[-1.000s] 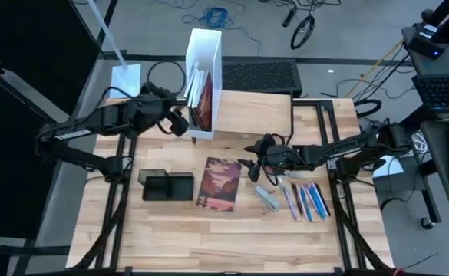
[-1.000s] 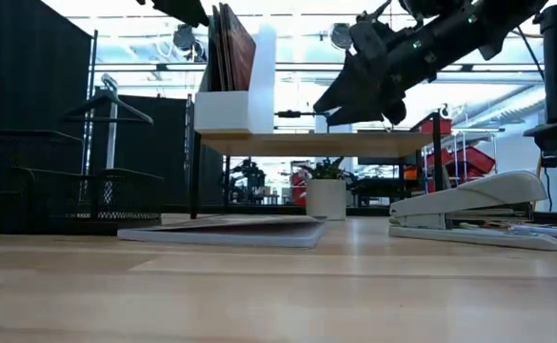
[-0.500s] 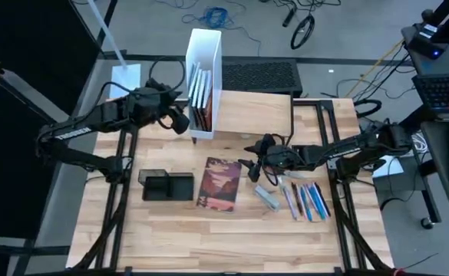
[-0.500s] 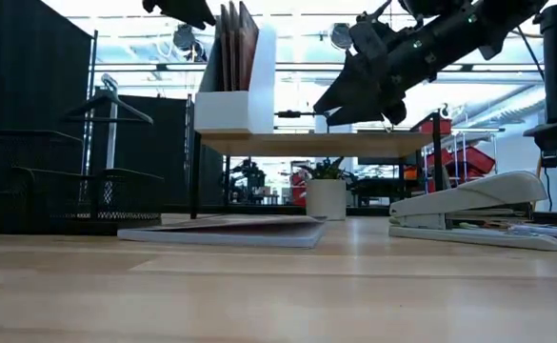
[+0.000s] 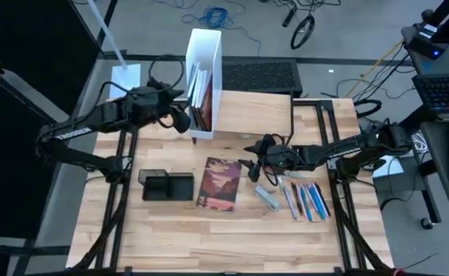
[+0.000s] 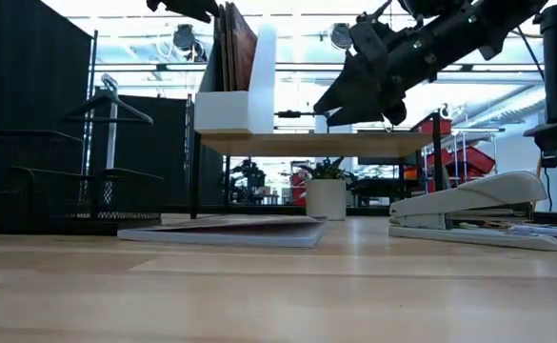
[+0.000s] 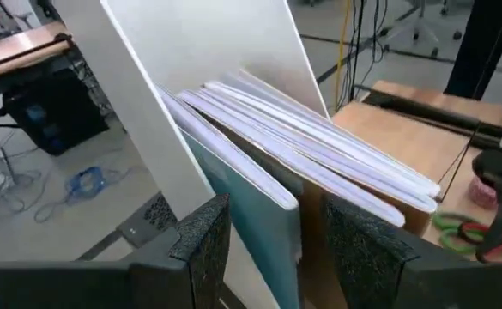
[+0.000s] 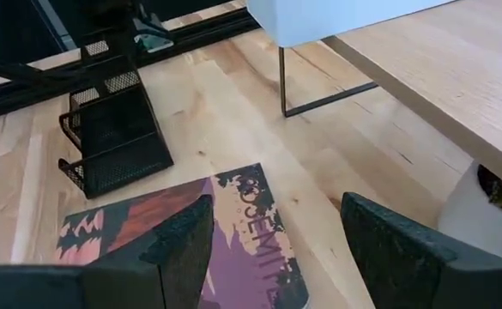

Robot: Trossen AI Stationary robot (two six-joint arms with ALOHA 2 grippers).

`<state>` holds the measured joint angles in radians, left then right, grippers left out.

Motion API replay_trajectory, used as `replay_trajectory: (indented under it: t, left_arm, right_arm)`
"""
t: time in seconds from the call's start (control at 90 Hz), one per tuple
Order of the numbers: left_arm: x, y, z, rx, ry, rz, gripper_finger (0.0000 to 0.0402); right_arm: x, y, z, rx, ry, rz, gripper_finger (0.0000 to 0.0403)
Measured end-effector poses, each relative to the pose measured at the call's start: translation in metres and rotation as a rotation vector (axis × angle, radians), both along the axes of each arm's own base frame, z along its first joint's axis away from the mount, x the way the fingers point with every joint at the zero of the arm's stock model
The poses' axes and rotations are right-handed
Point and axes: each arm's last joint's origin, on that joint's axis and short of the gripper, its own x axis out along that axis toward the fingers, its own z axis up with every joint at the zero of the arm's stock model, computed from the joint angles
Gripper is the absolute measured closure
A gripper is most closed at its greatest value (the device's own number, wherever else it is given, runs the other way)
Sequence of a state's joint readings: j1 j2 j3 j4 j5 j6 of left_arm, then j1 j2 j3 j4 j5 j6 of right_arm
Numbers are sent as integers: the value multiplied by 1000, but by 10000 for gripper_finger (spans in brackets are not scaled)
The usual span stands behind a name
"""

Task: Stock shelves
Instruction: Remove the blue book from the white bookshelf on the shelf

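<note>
The shelves are a light-wood riser top (image 5: 255, 111) on black legs. At its left end stands a white file box (image 5: 209, 46) with several books (image 5: 199, 96) upright inside. My left gripper (image 5: 182, 121) is at the box's open near end, open around a teal-covered book (image 7: 263, 206). My right gripper (image 5: 252, 157) hangs open above the table in front of the riser. It is just right of a purple magazine (image 5: 219, 184) lying flat on the table. My left gripper has the teal book's end (image 7: 272, 232), together with a brown cover beside it (image 7: 311, 232), between its two open fingers (image 7: 203, 249). It comes from the table's left, about level, at the box's open end. The book stands in the box among the others.
A black organizer tray (image 5: 166, 185) sits left of the magazine. A stapler (image 5: 268, 198) and a row of pens (image 5: 305, 201) lie to its right. A white plant pot (image 6: 326, 198) stands under the riser.
My left gripper has moved slightly toward the table's right and far edges, at the file box. The books in the box stood up from a lean and have leaned over a little again. My right gripper has kept still.
</note>
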<state>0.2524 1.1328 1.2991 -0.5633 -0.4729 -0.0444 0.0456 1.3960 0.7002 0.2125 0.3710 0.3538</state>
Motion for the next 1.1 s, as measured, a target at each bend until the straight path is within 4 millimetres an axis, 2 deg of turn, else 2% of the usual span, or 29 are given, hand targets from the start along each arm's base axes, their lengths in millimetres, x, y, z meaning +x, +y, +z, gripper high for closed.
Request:
replay_trajectory:
  t: [0.178, 0.444, 0.567, 0.833, 1.1]
  left_arm:
    - [3, 5, 1, 14, -22, 22, 234]
    - [18, 11, -11, 14, 54, 21, 240]
    - [19, 11, -12, 16, 60, 20, 274]
    - [19, 10, -12, 26, 68, 13, 386]
    - [20, 11, -10, 37, 43, 15, 385]
  right_arm:
    - [0, 0, 0, 0, 0, 0, 167]
    - [0, 1, 0, 4, -1, 1, 167]
    - [0, 1, 0, 4, -1, 1, 167]
    - [0, 1, 0, 2, 0, 2, 167]
    - [0, 1, 0, 1, 0, 2, 167]
